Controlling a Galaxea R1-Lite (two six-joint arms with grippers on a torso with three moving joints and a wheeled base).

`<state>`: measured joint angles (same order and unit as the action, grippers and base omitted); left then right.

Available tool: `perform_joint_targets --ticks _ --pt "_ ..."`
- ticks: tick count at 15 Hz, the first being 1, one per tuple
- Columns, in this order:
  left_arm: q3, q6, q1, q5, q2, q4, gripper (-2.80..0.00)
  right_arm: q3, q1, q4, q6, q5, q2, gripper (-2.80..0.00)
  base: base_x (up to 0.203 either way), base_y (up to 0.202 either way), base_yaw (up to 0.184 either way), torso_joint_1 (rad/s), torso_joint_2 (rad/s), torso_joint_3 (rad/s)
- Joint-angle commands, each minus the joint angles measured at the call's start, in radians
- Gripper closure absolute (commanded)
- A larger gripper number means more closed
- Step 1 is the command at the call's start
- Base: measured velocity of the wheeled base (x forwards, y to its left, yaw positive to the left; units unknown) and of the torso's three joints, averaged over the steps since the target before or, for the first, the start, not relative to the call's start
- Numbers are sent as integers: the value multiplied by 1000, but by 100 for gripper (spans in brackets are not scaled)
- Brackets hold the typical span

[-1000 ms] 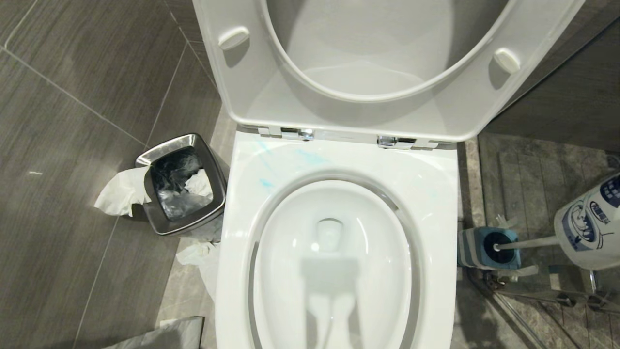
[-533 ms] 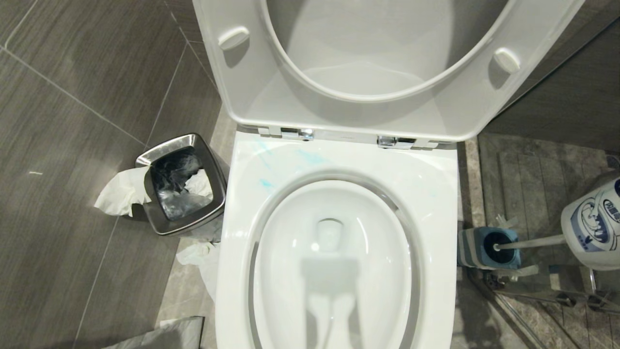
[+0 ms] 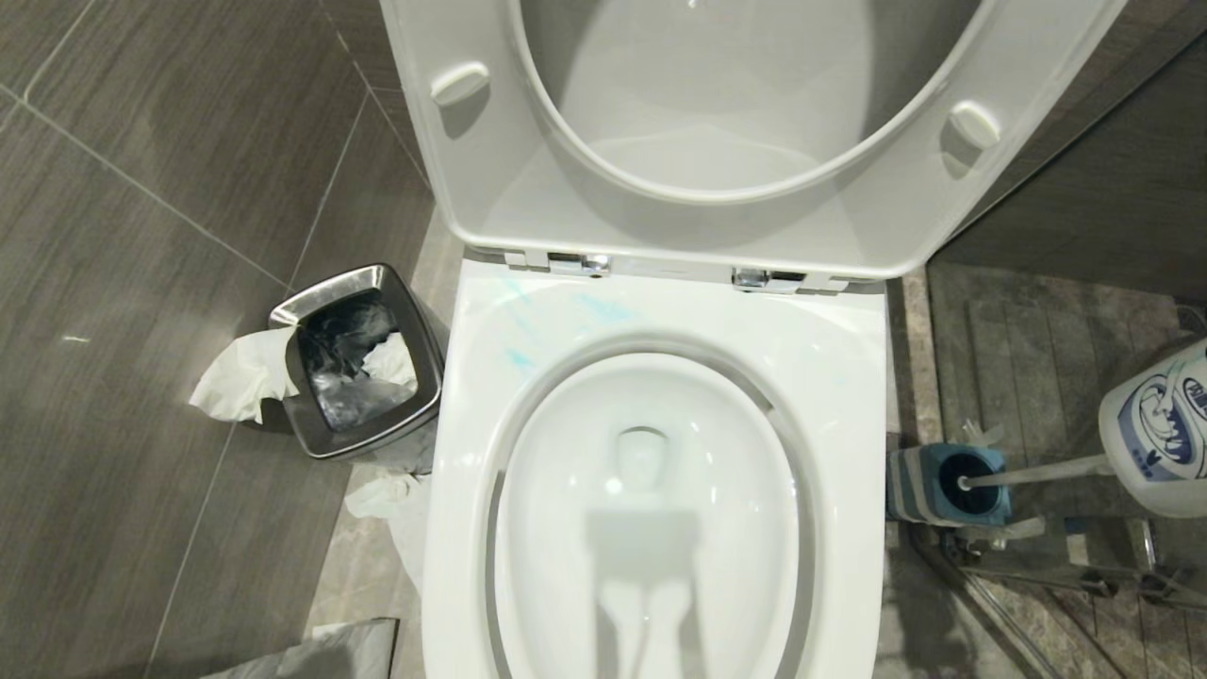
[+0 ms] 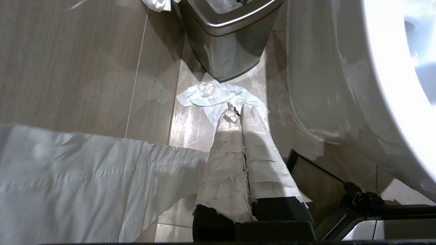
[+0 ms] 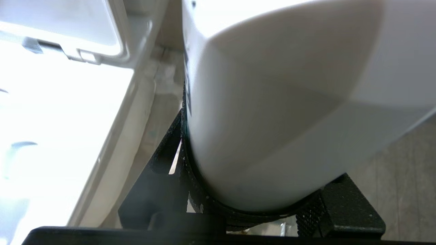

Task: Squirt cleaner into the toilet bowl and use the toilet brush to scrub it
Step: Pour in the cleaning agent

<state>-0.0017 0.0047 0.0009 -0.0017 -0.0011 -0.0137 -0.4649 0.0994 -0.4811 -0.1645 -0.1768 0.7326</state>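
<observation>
The right hand (image 5: 252, 204) is clamped on the cleaner (image 3: 1162, 438). The toilet brush (image 3: 1033, 470) stands in its holder (image 3: 919, 486). The steel bin (image 3: 377, 429) holds crumpled paper. The left hand (image 4: 238, 114) is closed together.

A bathroom: white toilet bowl (image 3: 651, 528), steel waste bin (image 3: 358, 363), grey tiled floor (image 3: 141, 236).

One toilet bowl (image 3: 651, 528), with one raised seat (image 3: 754, 141) carrying two bumpers (image 3: 459, 83). One steel waste bin (image 3: 358, 363). One cleaner bottle (image 3: 1158, 429). One toilet brush (image 3: 1028, 470) in one blue-and-grey holder (image 3: 919, 486). Two chrome hinges (image 3: 580, 264) at the seat's base. Three crumpled tissues (image 3: 240, 377) around the bin, and one long paper strip (image 4: 85, 180) in the left wrist view
</observation>
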Motion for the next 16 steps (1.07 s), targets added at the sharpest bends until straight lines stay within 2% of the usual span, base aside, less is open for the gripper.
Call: perform_joint_targets --ticks 1,16 --pt "0 0 -1 0 1 0 0 -9 0 -2 -1 -1 11 0 0 0 0 4 -1 150" --pt "0 0 1 0 1 0 0 -21 0 -2 -1 -4 22 0 0 0 0 1 3 199"
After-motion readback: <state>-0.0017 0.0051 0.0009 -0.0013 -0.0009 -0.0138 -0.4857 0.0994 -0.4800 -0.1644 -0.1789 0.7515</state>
